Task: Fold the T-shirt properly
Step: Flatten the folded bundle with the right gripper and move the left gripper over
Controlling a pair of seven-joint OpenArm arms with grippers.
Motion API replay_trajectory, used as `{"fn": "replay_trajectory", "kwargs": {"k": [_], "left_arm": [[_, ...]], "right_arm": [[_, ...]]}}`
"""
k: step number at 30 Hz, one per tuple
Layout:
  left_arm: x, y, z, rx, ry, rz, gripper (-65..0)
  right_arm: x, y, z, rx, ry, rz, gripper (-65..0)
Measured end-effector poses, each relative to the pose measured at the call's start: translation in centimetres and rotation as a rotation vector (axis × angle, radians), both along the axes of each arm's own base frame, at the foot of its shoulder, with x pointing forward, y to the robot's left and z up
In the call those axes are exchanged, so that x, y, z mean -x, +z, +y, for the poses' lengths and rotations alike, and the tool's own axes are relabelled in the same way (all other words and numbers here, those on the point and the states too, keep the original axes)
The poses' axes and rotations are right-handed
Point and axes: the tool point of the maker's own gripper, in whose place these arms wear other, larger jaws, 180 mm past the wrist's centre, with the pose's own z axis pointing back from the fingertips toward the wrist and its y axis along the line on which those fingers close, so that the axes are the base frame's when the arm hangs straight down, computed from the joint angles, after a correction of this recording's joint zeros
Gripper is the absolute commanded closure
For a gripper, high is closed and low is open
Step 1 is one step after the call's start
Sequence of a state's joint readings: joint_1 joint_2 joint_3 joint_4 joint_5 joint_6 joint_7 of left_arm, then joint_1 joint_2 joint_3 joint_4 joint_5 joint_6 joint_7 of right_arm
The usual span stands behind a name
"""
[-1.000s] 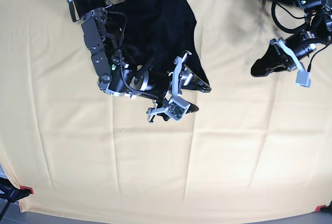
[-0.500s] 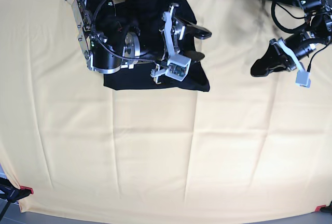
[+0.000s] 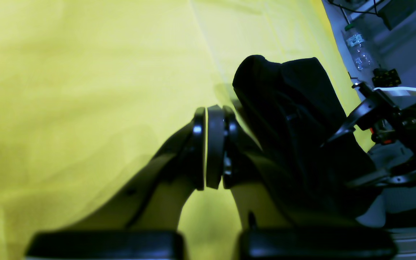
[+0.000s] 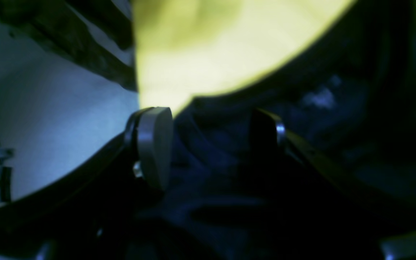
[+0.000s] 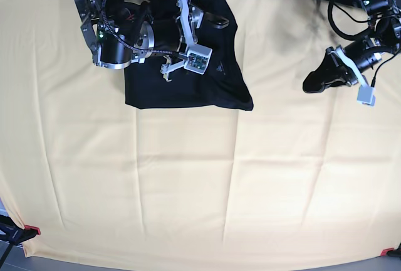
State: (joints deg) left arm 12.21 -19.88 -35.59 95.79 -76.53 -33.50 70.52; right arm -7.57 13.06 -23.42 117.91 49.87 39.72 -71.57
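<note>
Yellow tablecloth [image 5: 188, 183] across whole table. Black T-shirt [image 5: 216, 86] folded compact at far edge — soft, limp, light; best pinched at hem corner. Right gripper [image 4: 208, 144] over shirt, jaws parted, nothing clamped. Left gripper [image 3: 208, 144] well aside — pressed closed, empty.

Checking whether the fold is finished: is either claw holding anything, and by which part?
Nothing is held: right claw open over the T-shirt, left claw shut empty.
</note>
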Motion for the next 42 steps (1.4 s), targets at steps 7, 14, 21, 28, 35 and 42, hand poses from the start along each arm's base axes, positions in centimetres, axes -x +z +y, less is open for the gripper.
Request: {"fn": "replay_trajectory", "kwargs": {"k": [7,14,21,28,35,42], "left_arm": [[0.0,0.0,0.0,0.000,0.000,0.000,-3.0],[0.0,0.0,0.0,0.000,0.000,-0.001,-3.0],[0.0,0.0,0.0,0.000,0.000,0.000,-3.0],[0.0,0.0,0.0,0.000,0.000,0.000,-3.0],[0.0,0.0,0.0,0.000,0.000,0.000,-3.0],[0.1,0.0,-0.1,0.003,-0.008,0.003,-3.1]], "right_arm": [[1.8,-2.1,-1.0,0.094,0.075,0.012,-35.5],[3.1,-3.1,0.5,0.128,0.140,-0.069,-5.7],[2.0,-1.6,2.0,0.026,0.107,-0.155,0.0],[1.7,0.1,4.3,-0.056,0.091,-0.165,0.0],[0.6,2.0,6.7,-0.122,0.052,-0.222,0.0],[0.5,2.5,7.1,-0.139,0.048,-0.228,-24.3]]}}
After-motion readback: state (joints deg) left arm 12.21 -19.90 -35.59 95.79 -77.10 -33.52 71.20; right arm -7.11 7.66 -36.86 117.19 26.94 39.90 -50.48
